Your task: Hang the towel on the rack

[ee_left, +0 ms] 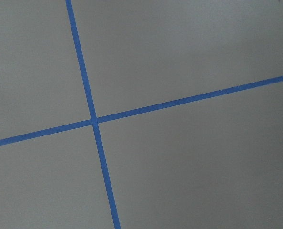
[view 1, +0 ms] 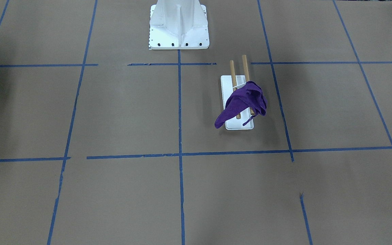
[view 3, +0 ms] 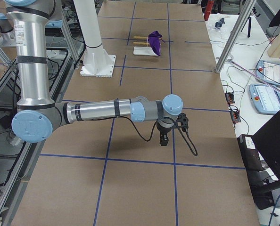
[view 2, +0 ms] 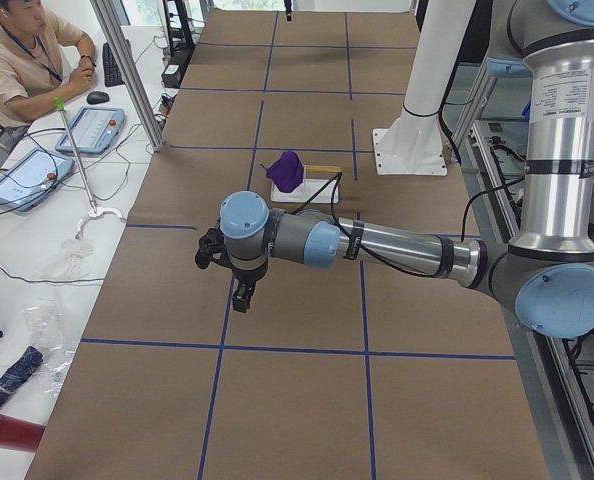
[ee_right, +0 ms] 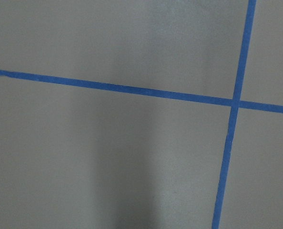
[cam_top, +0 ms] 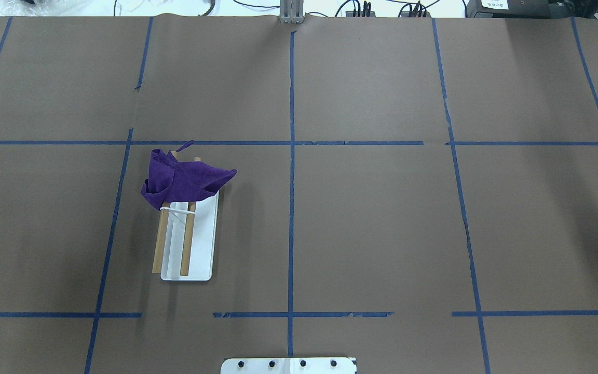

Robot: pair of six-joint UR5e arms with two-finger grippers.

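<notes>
**While both arms hang clear, the purple cloth towel sits bunched on the small rack of two wooden rods over a flat white base**

As the front-facing view shows, the towel covers both rods at the end away from the white bolted metal pedestal, one corner drooping past the base's edge.

Overhead, the rack stands on the brown-paper table in the robot's left half.

From the left end, the left gripper hangs above the table, well apart from the rack; whether its jaws are parted cannot be told.

From the right end, the right gripper likewise hangs over bare paper, its jaw state unclear.

Both wrist views show only paper and crossing blue tape lines.
</notes>
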